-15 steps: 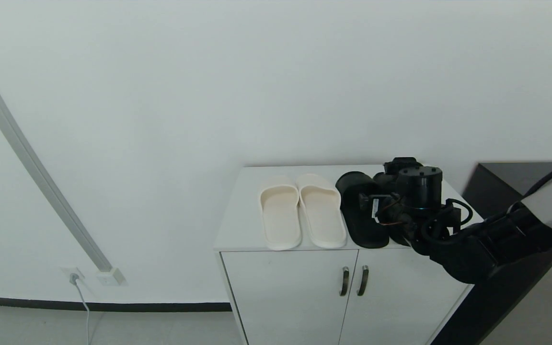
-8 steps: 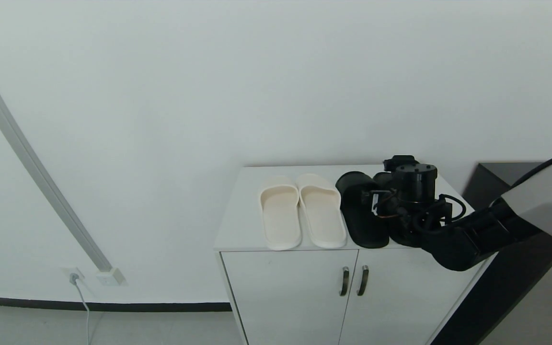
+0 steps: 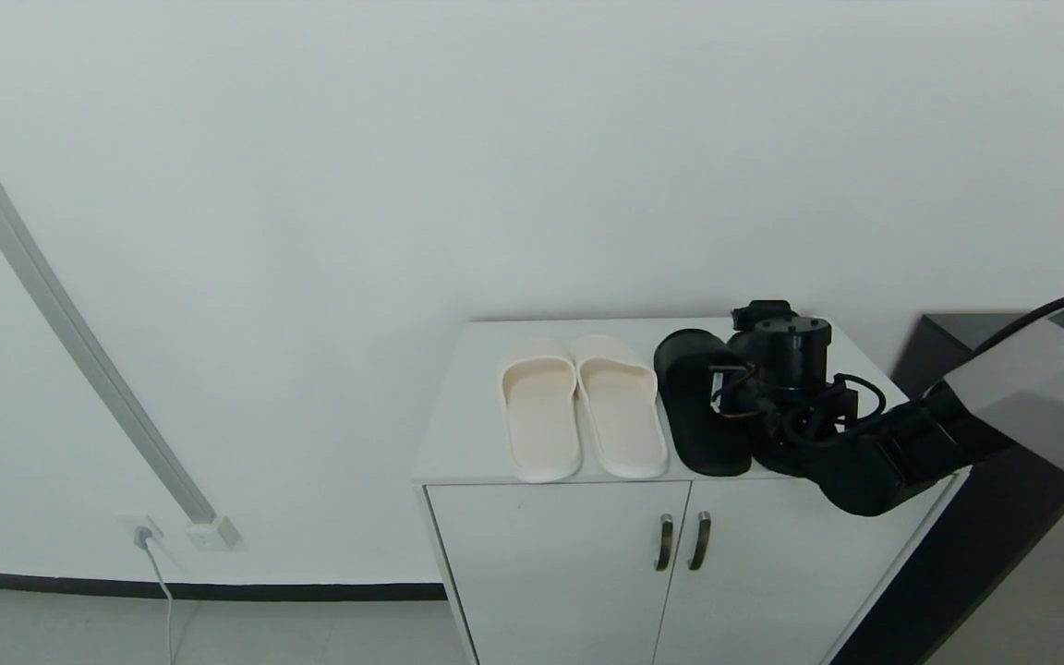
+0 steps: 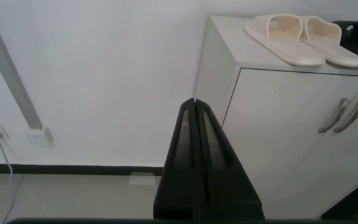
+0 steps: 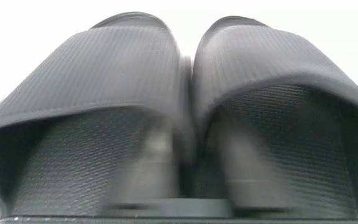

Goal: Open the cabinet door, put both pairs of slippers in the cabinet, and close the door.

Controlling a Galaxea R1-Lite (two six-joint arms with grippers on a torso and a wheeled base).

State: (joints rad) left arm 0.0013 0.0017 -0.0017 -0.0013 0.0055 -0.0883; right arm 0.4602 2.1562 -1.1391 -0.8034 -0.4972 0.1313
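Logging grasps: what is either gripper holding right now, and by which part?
Left gripper holds nothing, jaws shut. Right gripper is over the black slippers; whether it grips them cannot be told.

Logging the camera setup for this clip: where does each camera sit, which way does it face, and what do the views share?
Head view: on the head, looking forward and down at the cabinet, with white slippers and black slippers on top; right arm by the black pair.
Left wrist view: low, left of the cabinet, facing its doors; shut left gripper in front.
Right wrist view: close behind the black slippers' heels, facing their straps; right gripper blurred.
Shared: head and left wrist both show cabinet and white slippers.
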